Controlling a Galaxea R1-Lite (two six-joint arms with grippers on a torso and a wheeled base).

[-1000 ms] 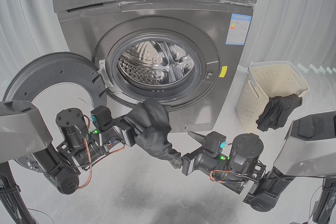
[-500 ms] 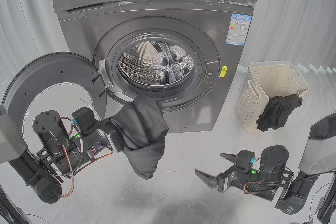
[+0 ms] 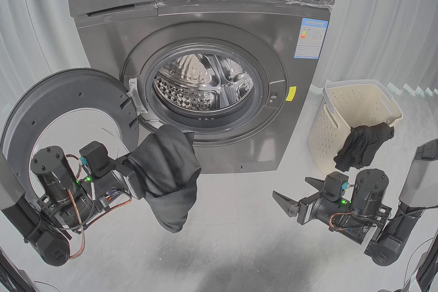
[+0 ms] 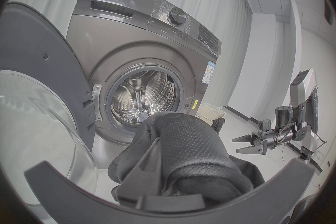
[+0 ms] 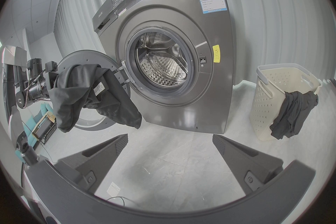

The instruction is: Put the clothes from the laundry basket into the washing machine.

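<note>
A grey front-loading washing machine stands before me, its door swung wide to the left and its steel drum bare. My left gripper is shut on a dark garment that hangs below the drum opening, to its left. The same garment drapes over the left fingers. My right gripper is open and holds nothing, low over the floor right of the machine; its fingers spread wide. A cream laundry basket stands at the right with another dark garment hanging over its rim.
Pale curtains hang behind the machine. The grey floor between my arms is free. The open door stands close beside my left arm. The basket sits a little way off the machine's right side.
My right gripper let go of the garment's lower end, opened and drew back to the right. The left gripper moved up and left with the garment, which now hangs free.
</note>
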